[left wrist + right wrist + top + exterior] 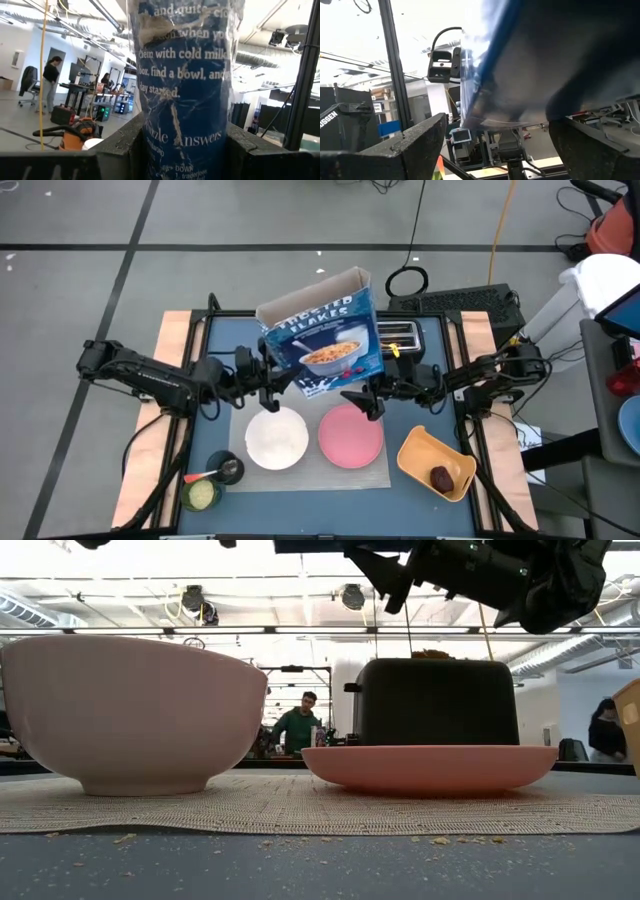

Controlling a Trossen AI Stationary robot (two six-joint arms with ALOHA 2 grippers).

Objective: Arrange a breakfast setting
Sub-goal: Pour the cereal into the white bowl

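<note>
My left gripper (pixel 268 383) is clamped on the blue cereal box (pixel 322 335), held tilted above the far edge of the grey mat (pixel 310 476); my right gripper (pixel 362 400) is open near the box's lower right corner; below, the white bowl (pixel 277 438) sits left of the pink plate (pixel 351 436) on the mat; the dark red fruit (pixel 441 477) lies in the yellow dish (pixel 420 452), right of the mat.

Robotics lab: cabled floor (pixel 300 210), workstations (pixel 80 92).
</note>
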